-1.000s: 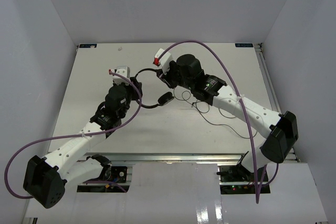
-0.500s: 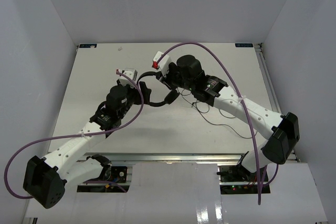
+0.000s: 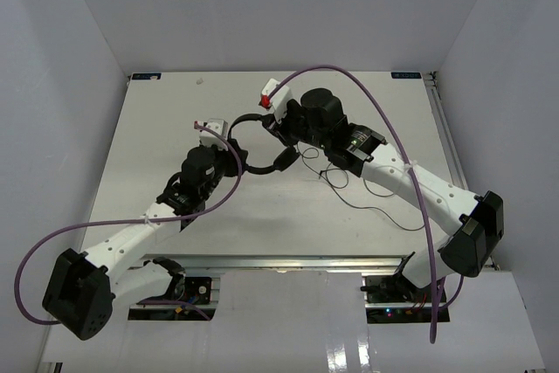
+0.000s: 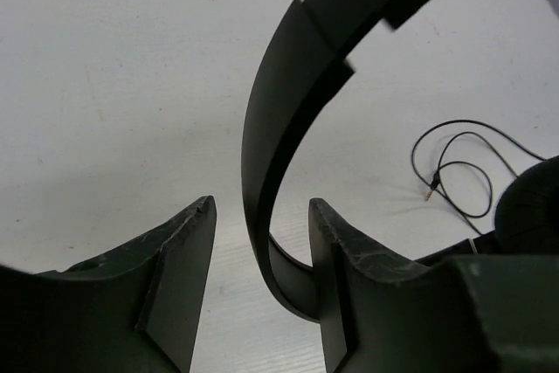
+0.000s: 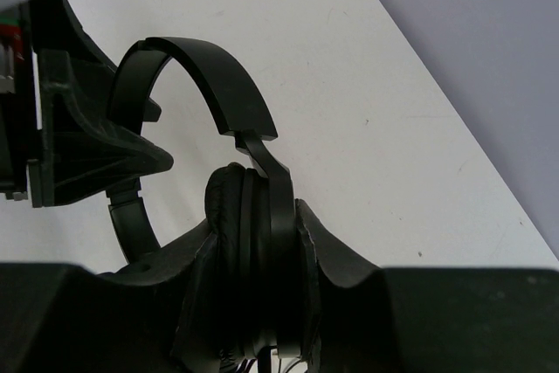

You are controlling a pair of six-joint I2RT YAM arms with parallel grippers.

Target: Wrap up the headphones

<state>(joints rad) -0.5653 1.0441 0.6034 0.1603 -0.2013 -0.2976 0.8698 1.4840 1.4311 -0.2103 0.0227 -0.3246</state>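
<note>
Right wrist: black headphones point(image 5: 278, 216), thin arched headband point(image 5: 223, 85), padded earcup point(image 5: 229, 224).

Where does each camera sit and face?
Top external: overhead behind the arms, looking down at the table; both show.
Left wrist: on that wrist, looks along the open left gripper at the headband between its fingers.
Right wrist: on that wrist, looks along the right gripper, shut on a headphone earcup.
Shared: both wrist views show the headband.

No writing can be read.
Two small dark strips point(image 3: 145, 77) at the counter's point(image 3: 157, 155) far edge and a red tab point(image 3: 261, 103) on a white camera housing point(image 3: 274, 92) are too small to make out.
</note>
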